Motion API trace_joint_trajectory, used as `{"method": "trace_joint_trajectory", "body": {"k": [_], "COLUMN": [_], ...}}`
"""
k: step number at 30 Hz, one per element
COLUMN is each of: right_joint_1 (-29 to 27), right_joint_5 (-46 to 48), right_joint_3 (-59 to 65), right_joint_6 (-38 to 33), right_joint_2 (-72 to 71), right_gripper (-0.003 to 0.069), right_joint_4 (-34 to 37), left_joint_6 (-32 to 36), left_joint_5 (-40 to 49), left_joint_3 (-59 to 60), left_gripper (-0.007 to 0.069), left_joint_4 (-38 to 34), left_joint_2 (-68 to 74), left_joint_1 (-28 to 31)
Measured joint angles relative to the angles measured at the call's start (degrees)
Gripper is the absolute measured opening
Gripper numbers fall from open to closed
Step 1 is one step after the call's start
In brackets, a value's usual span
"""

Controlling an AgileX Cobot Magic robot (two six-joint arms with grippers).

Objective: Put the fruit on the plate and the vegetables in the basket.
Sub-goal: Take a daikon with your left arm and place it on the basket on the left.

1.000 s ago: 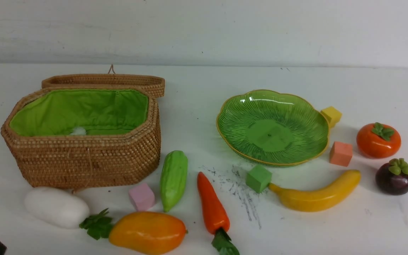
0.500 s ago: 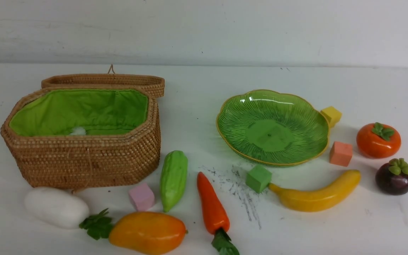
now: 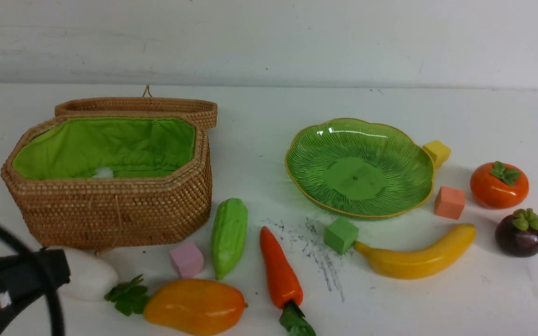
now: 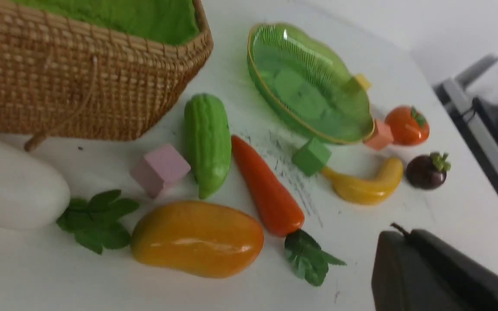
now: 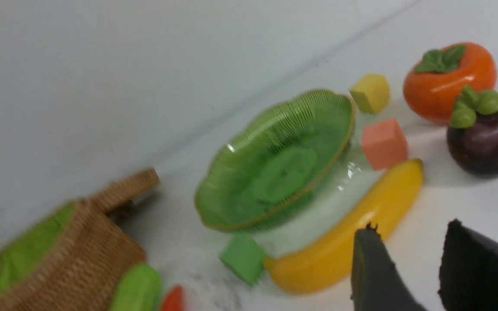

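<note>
1. With left claw (image 4: pixel 402 257) shut and empty, radish (image 3: pixel 89 275) near; risks shoving it against basket (image 3: pixel 110 214) beyond.
2. With right claw (image 5: pixel 411 233) parted, empty, banana (image 5: pixel 348 233) just ahead; may slip off glossy skin.

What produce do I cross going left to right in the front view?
Radish → mango → carrot → banana → mangosteen. The gourd overlaps the mango's span and the persimmon the mangosteen's, so both are left out.
</note>
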Motion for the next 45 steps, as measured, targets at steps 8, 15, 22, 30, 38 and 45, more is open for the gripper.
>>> {"method": "trace_joint_trajectory", "body": {"k": [8, 15, 22, 30, 38, 45], "right_joint_1": [2.86, 7.63, 18.2, 27.17, 27.37, 27.37], "right_joint_5": [16.26, 52.13, 61.0, 62.04, 62.56, 62.56], "right_joint_3": [-13.22, -42.68, -55.91, -58.48, -58.53, -58.53], "right_joint_6": [-3.68, -19.58, -29.3, -31.5, -31.62, -31.74], "right_joint_2": [4.45, 24.05, 33.01, 33.2, 32.72, 30.87], "right_gripper": [0.0136, 0.0093, 0.0093, 0.0101, 0.0111, 0.0115], "right_joint_4": [8.21, 7.6, 6.22, 1.47, -4.37, -4.76], "left_joint_6": [10.91, 12.29, 14.28, 18.98, 39.35, 46.16], "left_joint_5": [11.82, 21.13, 22.44, 23.41, 24.16, 22.03], "left_joint_3": [-10.28, -19.61, -20.85, -22.84, -24.38, -24.43], "left_gripper": [-0.0013, -0.0013, -0.0013, -0.0013, -0.0013, 0.0104], "left_joint_4": [3.63, 7.42, 19.43, 25.9, 24.75, 31.46], "left_joint_2": [12.9, 19.99, 21.26, 28.97, 38.33, 47.87], "left_joint_1": [0.0, -0.9, -10.89, -11.89, -5.47, -5.14]}}
